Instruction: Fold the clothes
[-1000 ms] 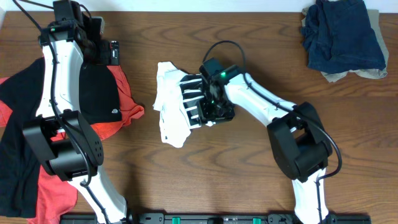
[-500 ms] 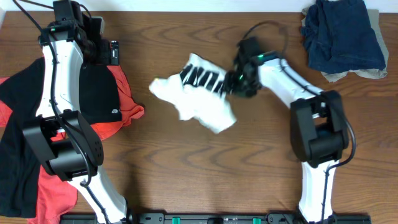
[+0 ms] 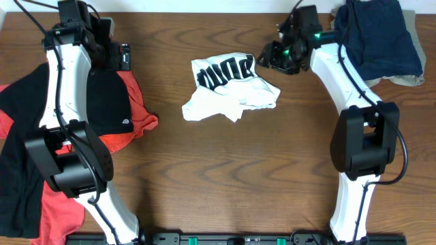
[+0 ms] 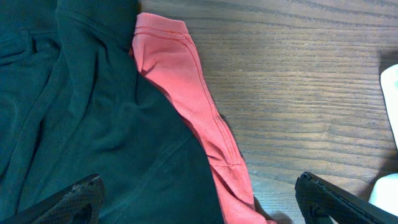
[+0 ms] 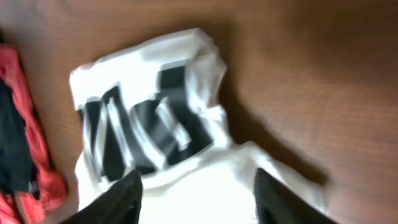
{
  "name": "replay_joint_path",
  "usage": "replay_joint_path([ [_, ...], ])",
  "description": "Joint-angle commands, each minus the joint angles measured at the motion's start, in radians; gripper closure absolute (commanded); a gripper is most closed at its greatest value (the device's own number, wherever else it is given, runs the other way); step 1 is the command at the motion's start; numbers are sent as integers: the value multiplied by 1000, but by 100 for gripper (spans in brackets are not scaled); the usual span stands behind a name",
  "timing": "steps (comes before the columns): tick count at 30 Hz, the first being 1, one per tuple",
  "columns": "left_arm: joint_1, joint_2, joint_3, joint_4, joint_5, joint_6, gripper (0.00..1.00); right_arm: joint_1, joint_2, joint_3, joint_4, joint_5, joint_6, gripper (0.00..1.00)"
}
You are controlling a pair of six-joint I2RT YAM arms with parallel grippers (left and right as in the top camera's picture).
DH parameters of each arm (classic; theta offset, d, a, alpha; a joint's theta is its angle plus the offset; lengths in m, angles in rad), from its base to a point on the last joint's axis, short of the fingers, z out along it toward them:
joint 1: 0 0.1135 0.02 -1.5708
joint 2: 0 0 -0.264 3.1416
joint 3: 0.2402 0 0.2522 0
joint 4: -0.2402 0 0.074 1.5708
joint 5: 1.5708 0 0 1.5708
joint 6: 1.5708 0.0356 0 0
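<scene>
Cloth (image 3: 235,95), white with black print, lies rumpled on woodgrain table (image 3: 204,177).

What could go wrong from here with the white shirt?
The white shirt lies crumpled, so folding it unflattened may trap wrinkles. The right hand hangs open by the shirt's edge and might snag it on moving. The blue pile sits close to the right arm; a wide sweep could drag it.
</scene>
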Motion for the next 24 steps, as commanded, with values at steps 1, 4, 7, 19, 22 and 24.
replay_joint_path([
  [1, 2, -3, -1, -3, -2, -10, 1, 82, -59, 38, -59, 13, 41, 30],
  [4, 2, -3, -1, -4, -2, -10, 1, 141, -56, 17, -112, -5, 214, 1],
  [7, 2, -3, -1, -10, -2, -10, 1, 186, -56, -34, -102, 16, 342, 1],
  [19, 2, -3, -1, -22, -2, -10, 1, 286, -55, -252, 57, 302, 751, 2],
  [22, 2, -3, -1, -21, -2, -10, 1, 290, -54, -327, 178, 312, 760, 5],
  [24, 2, -3, -1, -22, -2, -10, 1, 290, -54, -373, 244, 312, 769, 10],
])
